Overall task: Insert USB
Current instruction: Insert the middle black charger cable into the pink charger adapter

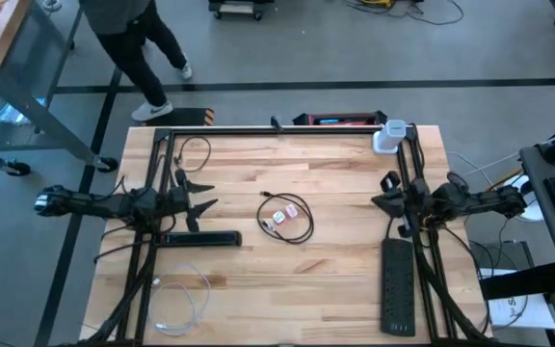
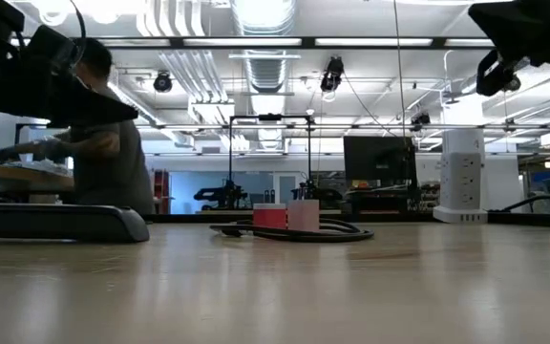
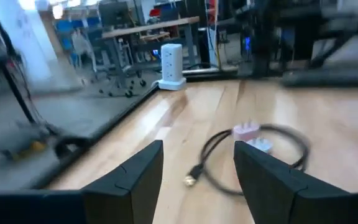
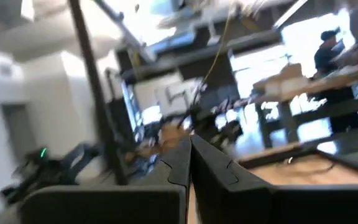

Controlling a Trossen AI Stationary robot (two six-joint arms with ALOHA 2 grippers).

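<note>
A black USB cable (image 1: 285,218) lies coiled at the table's middle, with a pink and a white plug adapter at it and its gold plug end (image 3: 193,178) resting on the wood. In the low view the cable (image 2: 294,230) lies flat under the two plug adapters. My left gripper (image 1: 205,197) hovers open to the cable's left, fingers pointing at it (image 3: 197,149), with nothing between them. My right gripper (image 1: 385,196) is held up off the table at the right, with its fingers shut on nothing (image 4: 190,157).
A black power strip (image 1: 200,237) lies just near of my left gripper, and another (image 1: 398,285) lies at the near right. A white tower socket block (image 1: 388,137) stands at the far right corner. A clear cable (image 1: 176,299) lies near left. A person stands beyond the far left corner.
</note>
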